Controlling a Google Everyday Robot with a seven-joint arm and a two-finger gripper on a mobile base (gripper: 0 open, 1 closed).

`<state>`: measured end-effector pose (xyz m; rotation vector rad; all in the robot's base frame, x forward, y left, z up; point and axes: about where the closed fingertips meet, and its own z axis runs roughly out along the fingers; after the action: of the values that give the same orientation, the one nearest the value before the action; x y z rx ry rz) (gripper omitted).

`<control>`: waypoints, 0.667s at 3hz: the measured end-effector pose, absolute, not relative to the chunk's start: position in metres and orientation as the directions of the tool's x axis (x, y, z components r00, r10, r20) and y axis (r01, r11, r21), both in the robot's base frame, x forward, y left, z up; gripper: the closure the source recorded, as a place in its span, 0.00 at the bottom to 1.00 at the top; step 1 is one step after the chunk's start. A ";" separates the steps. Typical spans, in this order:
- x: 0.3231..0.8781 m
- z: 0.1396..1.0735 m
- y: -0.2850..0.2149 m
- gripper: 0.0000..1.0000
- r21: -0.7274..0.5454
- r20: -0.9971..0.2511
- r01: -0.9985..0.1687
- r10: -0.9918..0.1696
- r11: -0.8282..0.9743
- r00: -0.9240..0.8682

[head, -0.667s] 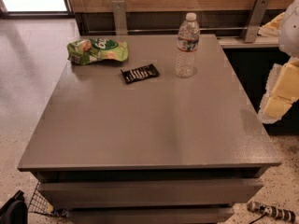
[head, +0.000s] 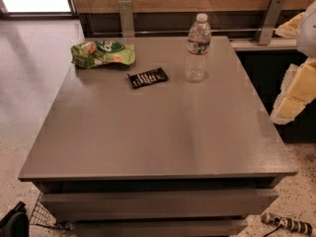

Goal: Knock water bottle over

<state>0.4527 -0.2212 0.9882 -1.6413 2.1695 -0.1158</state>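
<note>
The water bottle (head: 197,48) is clear ribbed plastic with a white cap and a white-red-blue label band. It stands upright at the back right of the grey table (head: 148,132). Of my arm I see only white and cream parts (head: 296,90) at the right edge of the camera view, off the table's right side and well apart from the bottle. The gripper itself shows there.
A green snack bag (head: 102,53) lies at the back left of the table. A black snack packet (head: 147,77) lies left of the bottle. A wooden wall with metal brackets (head: 126,16) runs behind. A striped object (head: 287,224) lies on the floor at front right.
</note>
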 end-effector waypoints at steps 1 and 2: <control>0.504 0.981 -0.243 0.00 -0.324 -0.413 -0.867 -0.881 0.380 -0.232; 0.548 0.977 -0.250 0.00 -0.329 -0.534 -0.838 -0.817 0.436 -0.216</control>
<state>0.5477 -0.2502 0.9770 -1.3863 2.0368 0.0401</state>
